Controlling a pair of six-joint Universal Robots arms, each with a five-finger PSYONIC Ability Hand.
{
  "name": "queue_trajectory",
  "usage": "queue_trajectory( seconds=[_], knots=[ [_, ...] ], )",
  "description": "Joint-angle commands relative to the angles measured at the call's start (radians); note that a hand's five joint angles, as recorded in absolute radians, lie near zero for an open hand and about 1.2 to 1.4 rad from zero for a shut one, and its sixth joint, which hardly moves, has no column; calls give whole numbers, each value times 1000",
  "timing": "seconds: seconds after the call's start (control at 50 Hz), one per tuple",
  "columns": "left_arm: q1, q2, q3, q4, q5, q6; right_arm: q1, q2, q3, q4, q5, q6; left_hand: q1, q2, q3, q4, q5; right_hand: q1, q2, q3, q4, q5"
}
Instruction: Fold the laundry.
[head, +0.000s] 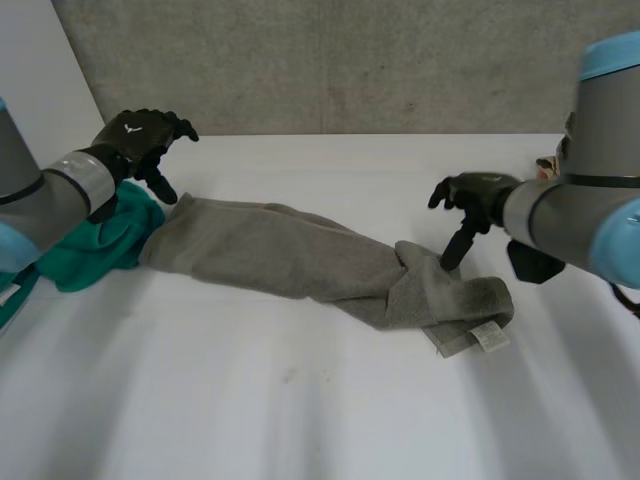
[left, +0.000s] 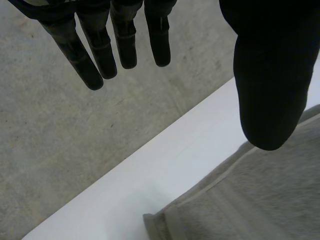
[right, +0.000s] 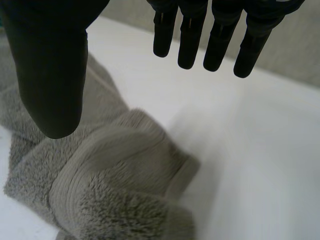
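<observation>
The grey towel (head: 300, 262) lies on the white desk (head: 300, 420). It is long and thin like a rope, and bunched up at the end with the little tag (head: 490, 338). The left hand (head: 145, 140) hovers over the other end, its fingers (left: 125, 50) wide and holding nothing. The right hand (head: 472, 197) hangs over the bunched end, fingers wide too. I think they are set to grab both ends and spread it flat. A green cloth (head: 95, 245) lies by the left arm.
</observation>
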Motion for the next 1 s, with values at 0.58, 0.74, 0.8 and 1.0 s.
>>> queue_trajectory(
  seconds=[0.58, 0.74, 0.8, 1.0],
  knots=[
    [-109, 93, -140, -58, -55, -14, 163, -374, 233, -227, -123, -278, -208, -179, -181, -177, -163, 1002, 988, 1006, 1021, 1041],
    [-172, -53, 7, -209, -46, -26, 210, -580, 374, -319, -222, -263, -208, -179, -181, -177, -163, 1002, 988, 1006, 1021, 1041],
    [-215, -113, 56, -255, -37, -26, 219, -633, 408, -328, -265, -252, -208, -179, -181, -177, -163, 1002, 988, 1006, 1021, 1041],
    [-345, -179, 113, -342, 21, -72, 179, -678, 420, -402, -302, -184, 258, 287, 285, 290, 303, 1002, 988, 1006, 1021, 1041]
  ],
)
